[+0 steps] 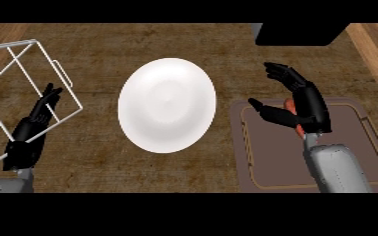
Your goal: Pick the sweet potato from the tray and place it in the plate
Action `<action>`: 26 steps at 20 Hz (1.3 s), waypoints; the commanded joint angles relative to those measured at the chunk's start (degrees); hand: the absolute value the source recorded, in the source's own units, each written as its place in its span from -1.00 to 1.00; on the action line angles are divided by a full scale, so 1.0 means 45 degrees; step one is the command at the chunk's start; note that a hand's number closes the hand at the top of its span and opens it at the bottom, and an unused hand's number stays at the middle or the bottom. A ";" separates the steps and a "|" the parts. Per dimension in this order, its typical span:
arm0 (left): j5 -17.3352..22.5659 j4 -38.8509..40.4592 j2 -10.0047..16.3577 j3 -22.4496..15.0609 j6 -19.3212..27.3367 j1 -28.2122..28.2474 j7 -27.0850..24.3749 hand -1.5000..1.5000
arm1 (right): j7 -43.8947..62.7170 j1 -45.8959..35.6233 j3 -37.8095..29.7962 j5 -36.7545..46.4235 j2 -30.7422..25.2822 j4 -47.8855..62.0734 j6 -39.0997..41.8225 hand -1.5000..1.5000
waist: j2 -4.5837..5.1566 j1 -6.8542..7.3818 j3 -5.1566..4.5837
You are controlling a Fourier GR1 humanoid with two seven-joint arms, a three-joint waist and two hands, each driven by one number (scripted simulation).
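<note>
In the head view, the right hand [311, 105] is over the brown tray [258, 172], fingers spread wide, and a bit of the orange sweet potato [292, 107] peeks out beside its palm, mostly hidden. The white plate [167, 105] lies left of the tray. The left hand [29, 130] rests open, fingers up, by a wire rack [29, 60].

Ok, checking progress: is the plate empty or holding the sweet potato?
Empty: the plate is bare white. The sweet potato shows orange behind the right hand, at the tray.
</note>
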 commanded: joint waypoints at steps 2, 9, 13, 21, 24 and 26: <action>0.0483 0.0089 -0.1007 -0.0726 -0.0718 -0.0027 0.0929 0.00 | -0.1694 0.1553 0.0405 0.0910 0.0252 -0.0851 -0.0739 -1.00 | -0.0029 -0.0096 0.0205; 0.0000 0.0069 -0.1434 -0.0949 -0.0196 -0.0011 0.1100 0.00 | -0.0230 0.3079 -0.0441 0.1900 -0.1364 -0.3416 -0.1358 -1.00 | -0.0063 -0.0200 0.0200; 0.0056 0.0298 -0.1301 -0.0767 -0.0370 -0.0305 0.1042 0.00 | 0.1430 0.4046 -0.0213 0.2845 -0.3171 -0.4303 -0.0174 -1.00 | -0.0090 -0.0367 0.0182; 0.0127 0.0364 -0.1367 -0.0779 -0.0723 -0.0631 0.1189 0.00 | 0.5214 0.3186 0.0265 0.3425 -0.5416 -0.4415 0.2982 -1.00 | -0.0021 -0.0065 0.0191; 0.0164 -0.0216 -0.1303 -0.0719 -0.0788 -0.0034 0.1299 0.00 | 0.6564 0.2804 0.0264 0.2966 -0.5183 -0.4582 0.3705 -1.00 | -0.0028 0.0088 0.0202; 0.0039 -0.0181 -0.1401 -0.0654 -0.0709 0.0123 0.1075 0.00 | 0.7079 0.3231 0.0384 0.3122 -0.5174 -0.5221 0.3922 -1.00 | -0.0038 0.0025 0.0201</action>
